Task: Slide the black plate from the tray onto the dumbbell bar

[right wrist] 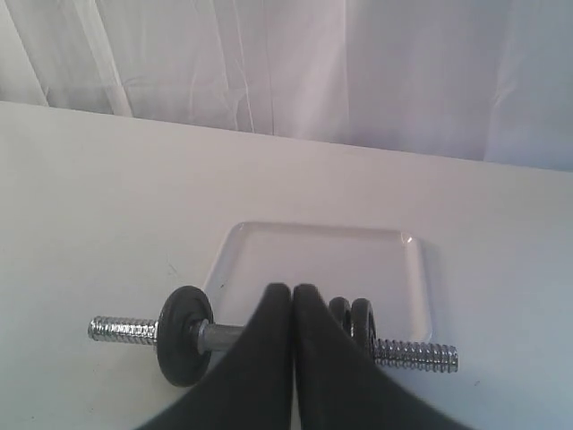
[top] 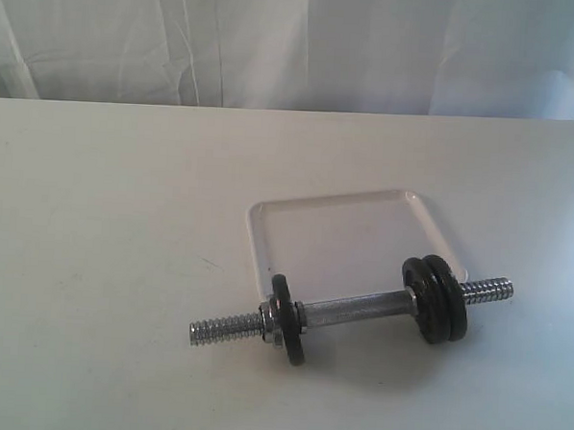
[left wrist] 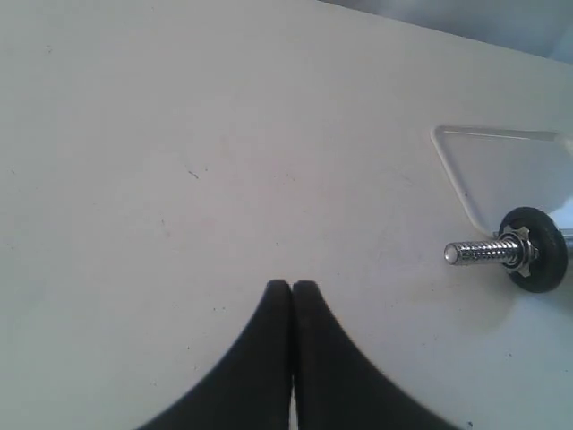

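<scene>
The chrome dumbbell bar [top: 354, 309] lies on the table across the near edge of the white tray [top: 297, 216]. One black plate [top: 289, 321] sits on its left end behind a nut; two black plates [top: 437, 298] sit side by side on its right end. No disc lies in the tray. Neither gripper shows in the exterior view. My left gripper [left wrist: 292, 285] is shut and empty over bare table, with the bar's threaded tip [left wrist: 474, 253] off to one side. My right gripper [right wrist: 292, 288] is shut and empty, held high on the near side of the bar, pointing toward it.
The white table [top: 114, 216] carries only the tray and dumbbell. A pale wrinkled curtain [top: 296, 42] hangs behind the table's far edge.
</scene>
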`<action>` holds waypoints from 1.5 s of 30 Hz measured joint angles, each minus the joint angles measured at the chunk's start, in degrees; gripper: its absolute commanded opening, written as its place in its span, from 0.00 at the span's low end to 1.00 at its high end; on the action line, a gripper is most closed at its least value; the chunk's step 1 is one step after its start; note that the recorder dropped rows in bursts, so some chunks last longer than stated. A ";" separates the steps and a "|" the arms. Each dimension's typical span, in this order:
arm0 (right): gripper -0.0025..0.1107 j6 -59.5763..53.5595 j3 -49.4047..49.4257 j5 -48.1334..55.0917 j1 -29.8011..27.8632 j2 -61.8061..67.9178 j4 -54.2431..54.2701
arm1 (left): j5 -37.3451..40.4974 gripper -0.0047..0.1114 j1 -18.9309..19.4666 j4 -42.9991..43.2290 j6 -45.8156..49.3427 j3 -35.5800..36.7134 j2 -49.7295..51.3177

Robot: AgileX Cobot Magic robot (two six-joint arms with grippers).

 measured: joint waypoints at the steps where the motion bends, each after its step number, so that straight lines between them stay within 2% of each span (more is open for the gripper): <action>1: 0.02 0.00 0.00 0.00 0.00 -0.05 0.00 | 0.00 0.04 0.00 -0.36 0.10 0.15 0.10; 7: 0.02 0.00 0.36 0.00 0.00 -0.86 0.00 | -0.11 0.04 0.00 -2.53 0.10 0.28 1.34; 13: 0.02 0.00 2.86 -0.52 0.00 -7.44 -0.48 | -5.26 0.04 1.20 -6.22 0.10 -2.22 0.06; 18: 0.02 0.00 3.76 -0.42 0.00 -10.47 -1.32 | -13.56 0.04 3.96 -6.70 0.10 -7.26 0.07; 22: 0.02 0.00 3.80 -0.42 0.00 -10.47 -1.68 | -22.42 0.04 4.56 -6.70 0.10 -7.26 -0.06; 25: 0.02 0.00 3.89 -0.42 0.00 -10.47 -1.68 | -31.27 0.04 4.56 -6.81 0.10 -3.09 -0.06; 29: 0.02 0.00 4.96 -0.42 0.00 -10.47 -1.68 | -43.38 0.04 4.56 -6.70 0.10 7.44 0.05; 32: 0.02 0.38 7.03 -0.53 0.00 -10.47 -1.68 | -47.95 0.04 4.56 -5.18 0.10 16.39 0.05; 38: 0.02 1.91 9.72 -5.15 0.00 -10.47 -0.60 | -47.68 0.04 4.56 -3.93 0.10 30.96 0.16; 45: 0.02 2.04 10.02 -6.42 0.00 -10.47 -0.19 | -45.75 0.04 4.56 -3.62 0.10 41.80 -0.05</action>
